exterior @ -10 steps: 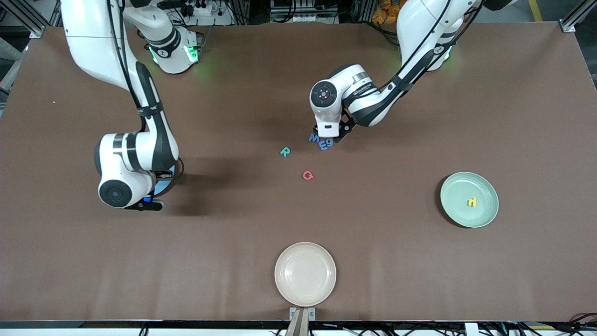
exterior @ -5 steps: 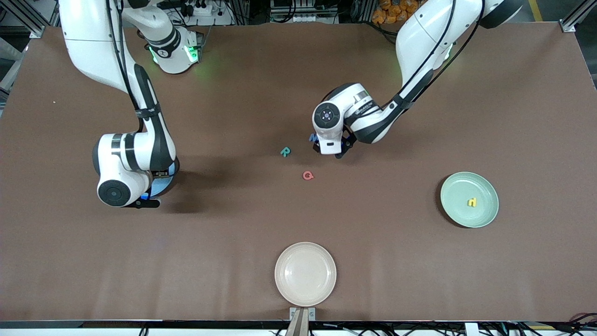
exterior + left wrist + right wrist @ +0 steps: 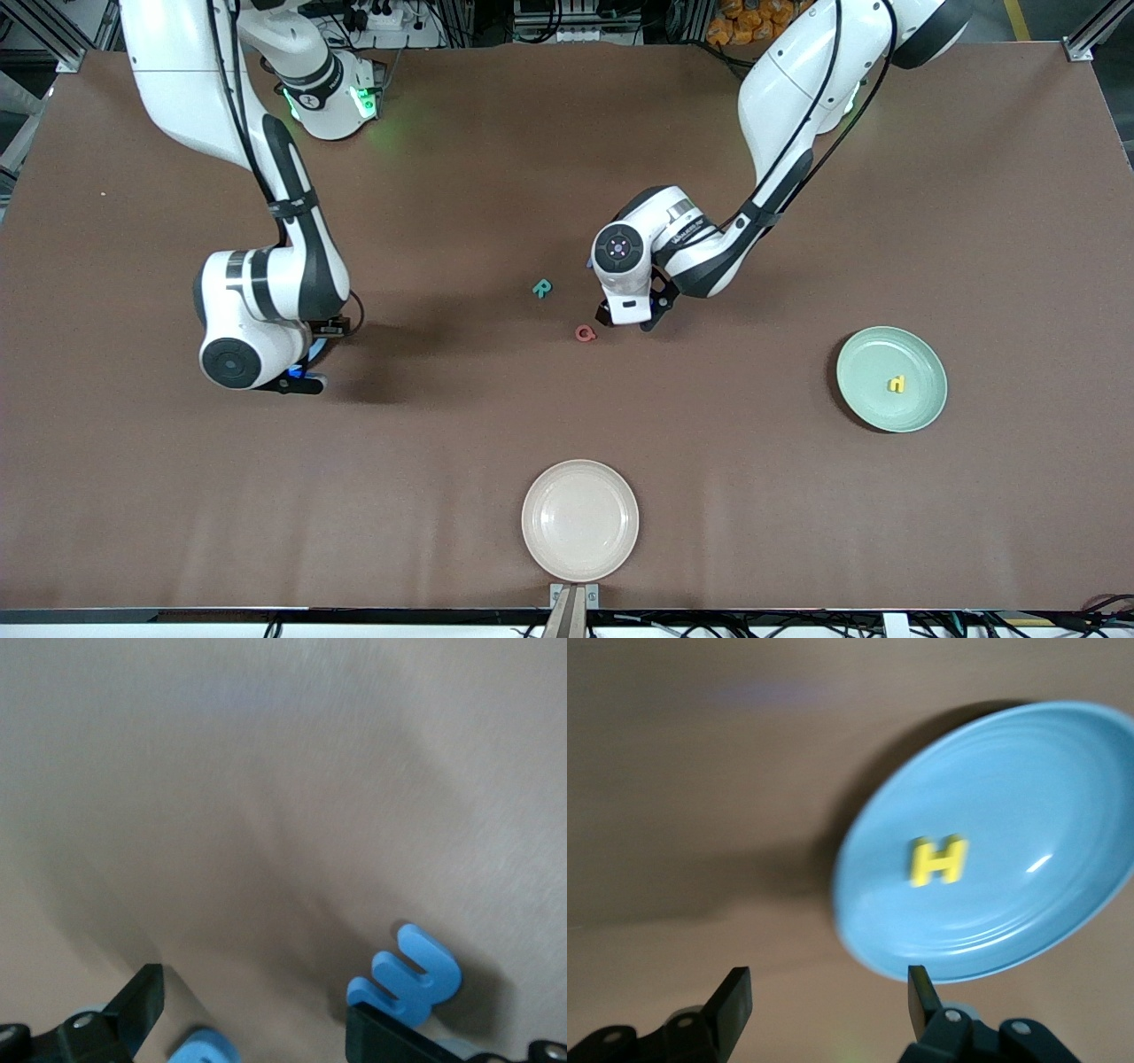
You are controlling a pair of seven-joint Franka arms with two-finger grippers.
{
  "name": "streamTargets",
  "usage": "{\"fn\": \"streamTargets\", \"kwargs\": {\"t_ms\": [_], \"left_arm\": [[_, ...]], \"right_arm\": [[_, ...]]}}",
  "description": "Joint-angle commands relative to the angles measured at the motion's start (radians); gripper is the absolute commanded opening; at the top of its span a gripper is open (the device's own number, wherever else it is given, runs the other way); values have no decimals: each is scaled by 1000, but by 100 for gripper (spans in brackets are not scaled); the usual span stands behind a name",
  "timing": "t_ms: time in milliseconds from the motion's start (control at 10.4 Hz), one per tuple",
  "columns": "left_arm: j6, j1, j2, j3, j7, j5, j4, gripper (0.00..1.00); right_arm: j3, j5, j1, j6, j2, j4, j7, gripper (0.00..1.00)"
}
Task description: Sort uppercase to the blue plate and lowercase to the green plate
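My right gripper [image 3: 826, 988] hangs open and empty beside the blue plate [image 3: 1028, 788], where a yellow H [image 3: 939, 859] lies. In the front view its hand [image 3: 257, 350] covers that plate. Over two blue letters my left gripper [image 3: 257, 1010] is open: a pronged one [image 3: 407, 979] lies against one finger [image 3: 381, 1036], another [image 3: 199, 1050] lies between the fingers. From the front the left gripper [image 3: 631, 319] hides both. A teal R [image 3: 541, 288] and a red Q [image 3: 585, 333] lie on the table beside it. The green plate [image 3: 891, 354] holds a yellow lowercase letter [image 3: 897, 384].
A cream plate [image 3: 579, 496] sits at the table's edge nearest the front camera, midway along it. Brown table surface stretches between the three plates.
The left hand has come down toward the front camera and now covers the blue letters. The right gripper has opened, and its hand has shifted slightly toward the table's middle.
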Motion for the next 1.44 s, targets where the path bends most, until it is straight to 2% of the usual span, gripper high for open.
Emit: {"fn": "streamTargets", "kwargs": {"t_ms": [0, 192, 384, 672, 864, 1056, 1343], "left_arm": [[-8, 3, -55, 6, 19, 49, 3, 100], [-32, 4, -95, -1, 114, 49, -3, 100], [-23, 1, -92, -3, 149, 52, 11, 100], [136, 9, -66, 6, 157, 64, 8, 100], [169, 9, -57, 5, 177, 136, 0, 100], [170, 24, -25, 5, 220, 135, 9, 100], [205, 48, -8, 5, 252, 130, 11, 100]], "right_arm": [[92, 10, -3, 11, -53, -16, 158, 80], [160, 24, 0, 49, -63, -15, 261, 79], [227, 26, 0, 121, -58, -16, 354, 78], [340, 27, 2, 209, -52, -18, 552, 76], [369, 27, 8, 293, -40, -33, 596, 76], [409, 61, 14, 358, -38, -65, 654, 76], [475, 70, 26, 555, -58, -166, 764, 72]]}}
